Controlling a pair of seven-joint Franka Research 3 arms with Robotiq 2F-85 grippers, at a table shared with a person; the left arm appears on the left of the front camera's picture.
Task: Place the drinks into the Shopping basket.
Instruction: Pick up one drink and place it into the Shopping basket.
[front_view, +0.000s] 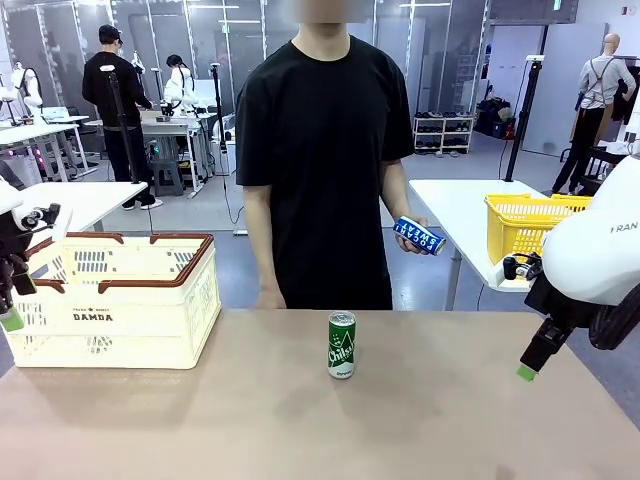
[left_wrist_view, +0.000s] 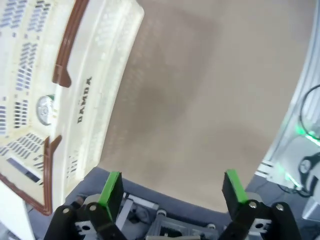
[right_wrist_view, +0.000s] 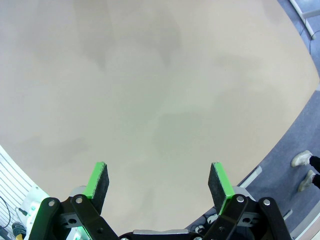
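Two grippers, both spread to full width with nothing between the pads. At far left the left gripper (left_wrist_view: 172, 182) hangs at the near outer corner of the Shopping basket (front_view: 150, 310), beside it and not over it. The basket stands on the left part of the table (front_view: 300, 430). In the left wrist view a round silver can end (left_wrist_view: 45, 110) shows inside it, so one drink appears to be already in.

At mid-table a green can (front_view: 341, 345) stands upright, long axis vertical, well apart from the basket and free on all sides. Behind it the person's hand (front_view: 412, 220) holds a blue can (front_view: 419, 236) tilted nearly level, above the far edge and not on the table.

At right the right gripper (front_view: 527, 372) hovers above bare tabletop, pads pointing down.

Judgement: the green can lies to the right gripper's left and slightly farther across. This arm is clearly the nearer, and a sideways approach would suit the upright can.
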